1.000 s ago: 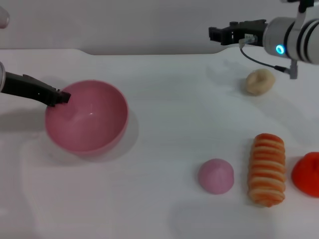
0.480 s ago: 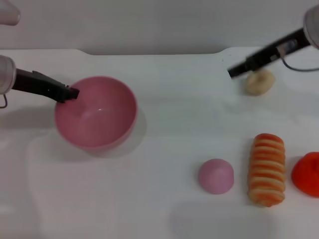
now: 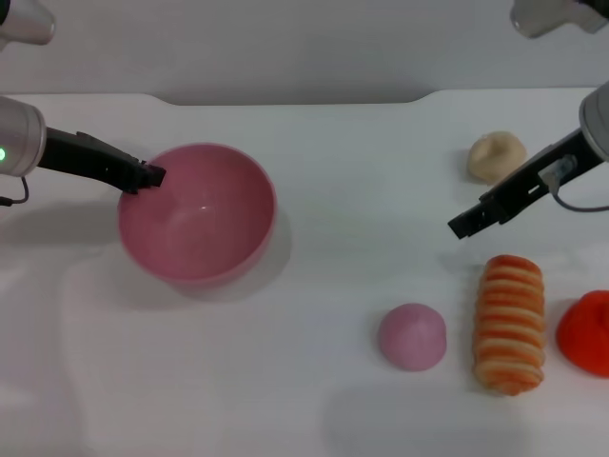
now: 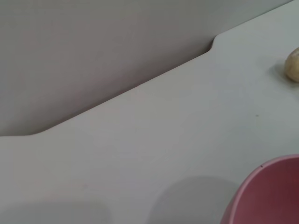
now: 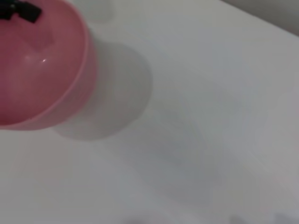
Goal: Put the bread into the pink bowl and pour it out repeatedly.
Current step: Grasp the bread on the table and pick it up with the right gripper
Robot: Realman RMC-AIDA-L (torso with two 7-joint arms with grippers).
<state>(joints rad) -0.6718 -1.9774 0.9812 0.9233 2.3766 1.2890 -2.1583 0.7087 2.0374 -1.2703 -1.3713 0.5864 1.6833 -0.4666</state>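
The bread (image 3: 511, 324), orange-and-cream striped face up, lies on the white table at the right front. The pink bowl (image 3: 197, 211) stands upright and empty at the left. My left gripper (image 3: 152, 176) is shut on the bowl's left rim. The bowl also shows in the left wrist view (image 4: 271, 196) and the right wrist view (image 5: 37, 70), where the left gripper (image 5: 21, 11) grips its rim. My right gripper (image 3: 461, 227) hangs above the table, just up and left of the bread, not touching it.
A small beige lump (image 3: 496, 155) lies at the back right, and also shows in the left wrist view (image 4: 293, 65). A pink dome-shaped bun (image 3: 412, 336) sits left of the bread. A red object (image 3: 585, 333) lies at the right edge.
My left gripper has carried the bowl to the right. My right arm has swung down from the back right to just above the bread's far end.
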